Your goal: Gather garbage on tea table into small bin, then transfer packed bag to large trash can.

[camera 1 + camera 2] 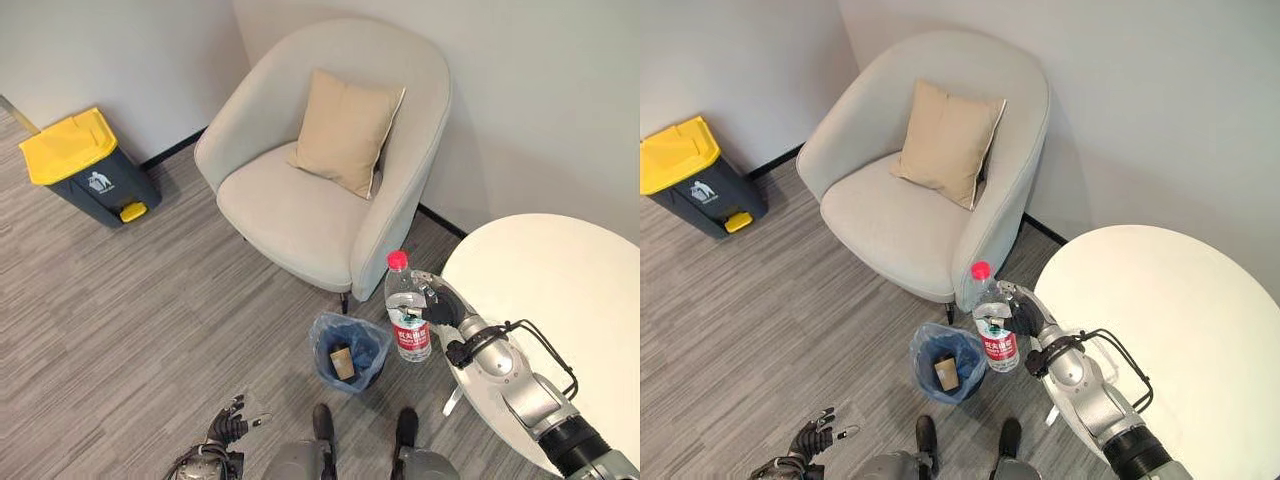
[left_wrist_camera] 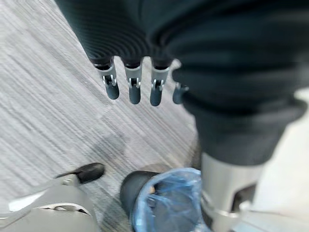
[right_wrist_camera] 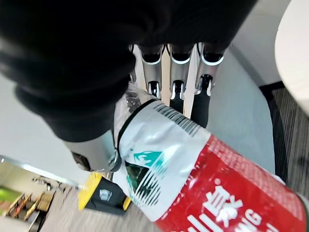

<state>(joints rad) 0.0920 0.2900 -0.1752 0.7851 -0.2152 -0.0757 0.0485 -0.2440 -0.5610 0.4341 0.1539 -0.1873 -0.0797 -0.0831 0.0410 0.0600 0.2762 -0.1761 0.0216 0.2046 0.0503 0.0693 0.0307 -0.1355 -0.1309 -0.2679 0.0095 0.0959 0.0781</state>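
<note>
The right hand [image 1: 440, 305] has its fingers [image 3: 177, 72] curled round a bottle [image 1: 407, 322], a clear one with a red cap and a red and white label, held upright in the air just off the near left edge of the white round desk [image 1: 560, 300]. Below it and a little to the left, the small bin [image 1: 349, 352] stands on the carpet, lined with a blue bag, with a brown item (what it is cannot be told) lying inside. The bin sits just in front of the grey armchair [image 1: 320, 160], which carries a tan cushion [image 1: 345, 130]. The large can [image 1: 85, 165], dark with a yellow lid, stands against the wall, well apart from the bin. The left hand [image 1: 228, 420] hangs well above the carpet, fingers [image 2: 134, 87] straight, holding nothing.
</note>
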